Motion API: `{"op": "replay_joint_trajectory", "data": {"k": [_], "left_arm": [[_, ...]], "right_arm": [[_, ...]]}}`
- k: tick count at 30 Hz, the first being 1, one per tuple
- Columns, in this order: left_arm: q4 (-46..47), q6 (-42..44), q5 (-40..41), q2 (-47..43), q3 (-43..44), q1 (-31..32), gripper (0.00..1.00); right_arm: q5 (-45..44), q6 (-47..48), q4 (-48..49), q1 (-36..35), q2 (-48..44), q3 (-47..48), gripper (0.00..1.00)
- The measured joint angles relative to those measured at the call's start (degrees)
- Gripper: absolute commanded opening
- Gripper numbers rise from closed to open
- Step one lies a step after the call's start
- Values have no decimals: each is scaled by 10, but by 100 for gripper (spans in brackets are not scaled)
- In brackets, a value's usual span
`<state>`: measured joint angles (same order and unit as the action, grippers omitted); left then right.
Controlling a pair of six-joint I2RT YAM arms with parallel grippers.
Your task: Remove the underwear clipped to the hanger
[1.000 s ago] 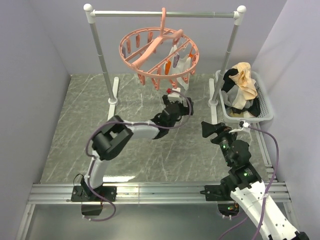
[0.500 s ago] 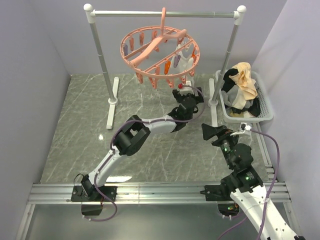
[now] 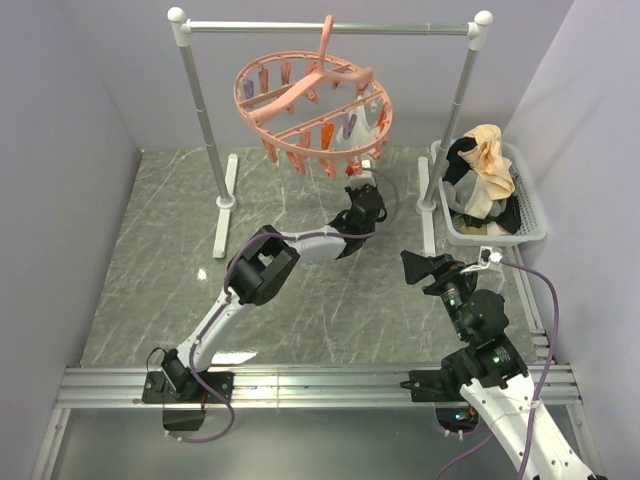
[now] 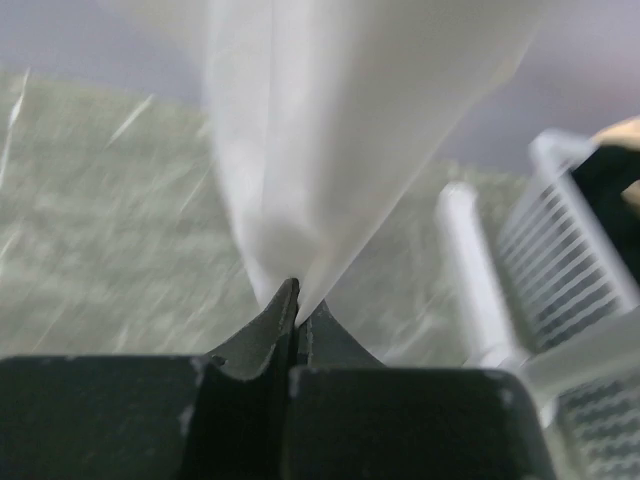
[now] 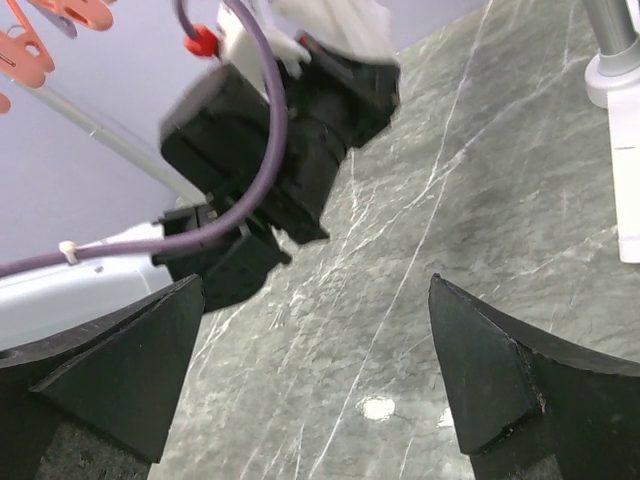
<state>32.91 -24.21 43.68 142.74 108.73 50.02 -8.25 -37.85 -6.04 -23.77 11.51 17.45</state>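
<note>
Left wrist view: your left pincer is clamping the pale underwear.
You're likely needing a downward tug next, off the hanger.

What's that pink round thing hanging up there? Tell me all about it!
The hanger is a salmon-pink plastic ring with crossbars. Its hook sits over the silver rail, and it hangs tilted. Little pink, orange and purple clips dangle from it. One pale garment hangs clipped under its rim, and the left gripper pinches the garment's lower end.
</note>
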Motion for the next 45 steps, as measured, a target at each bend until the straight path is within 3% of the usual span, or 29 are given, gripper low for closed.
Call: {"op": "replay_joint_trajectory", "data": {"k": [10,18,31,40,45], "left_arm": [[40,-16,-34,-155,-238,0,0],[56,-37,-70,-321,-356,11,0],[-53,-97,-168,-523,-491,24,0],[-114,-114,-180,-709,-628,45,0],[-132,-116,-180,-779,-654,46,0]], "right_arm": [[6,3,-1,0,-3,0,100],[24,28,5,0,23,5,100],[107,97,46,0,136,89,99],[206,176,73,0,263,186,98],[256,219,90,0,323,244,94]]}}
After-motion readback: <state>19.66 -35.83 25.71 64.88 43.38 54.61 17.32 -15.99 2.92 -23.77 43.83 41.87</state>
